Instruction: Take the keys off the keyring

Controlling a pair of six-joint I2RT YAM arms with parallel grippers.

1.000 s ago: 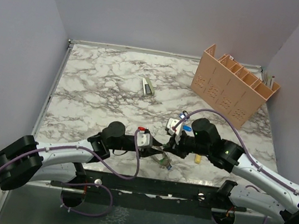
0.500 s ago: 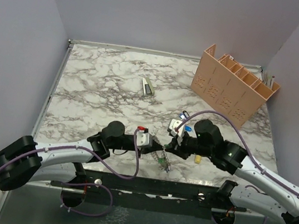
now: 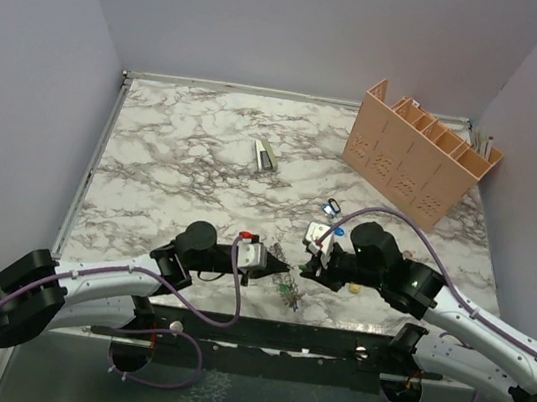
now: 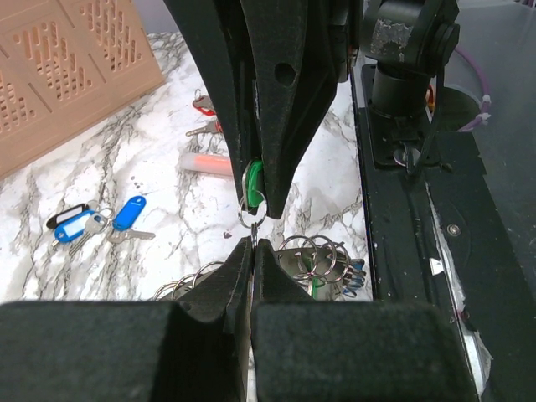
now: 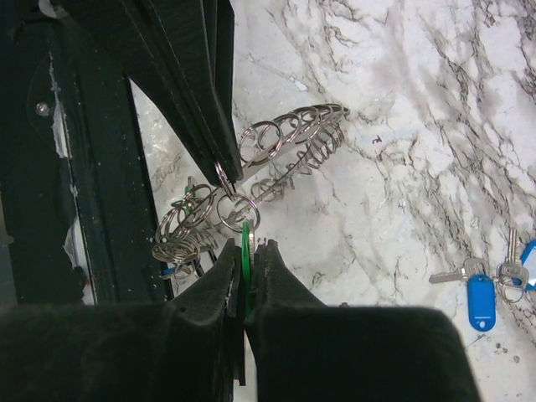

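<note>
Left gripper [image 4: 252, 251]: jaws fully closed, tips pinching the small split ring [image 5: 237, 211]. Right gripper [image 5: 246, 249]: jaws narrow, clamped flat on the green-headed key [image 4: 254, 177], which hangs from that same split ring. The two grippers meet tip to tip, near the table's front edge.

The keyring [image 5: 293, 142] lies just beneath and beside the pinch point, a grey-silver coiled wire band with several thin loops threaded on it. Whether the split ring links to the coil cannot be told; the fingers hide the join.

Surroundings: blue-tagged keys [image 4: 127, 213] lie apart on the table [image 3: 185, 148], beyond the right gripper. A small wedge-shaped object [image 3: 265, 155] sits mid-table, well clear. A peach rack [image 3: 416, 157], perforated-walled with slotted compartments, stands at the far right corner. The black mounting rail [image 4: 419, 209] runs close alongside the work point.

Surfaces: white marble-pattern tabletop with grey veining; matte black gripper fingers; bright metal wire rings; smooth plastic key heads.
</note>
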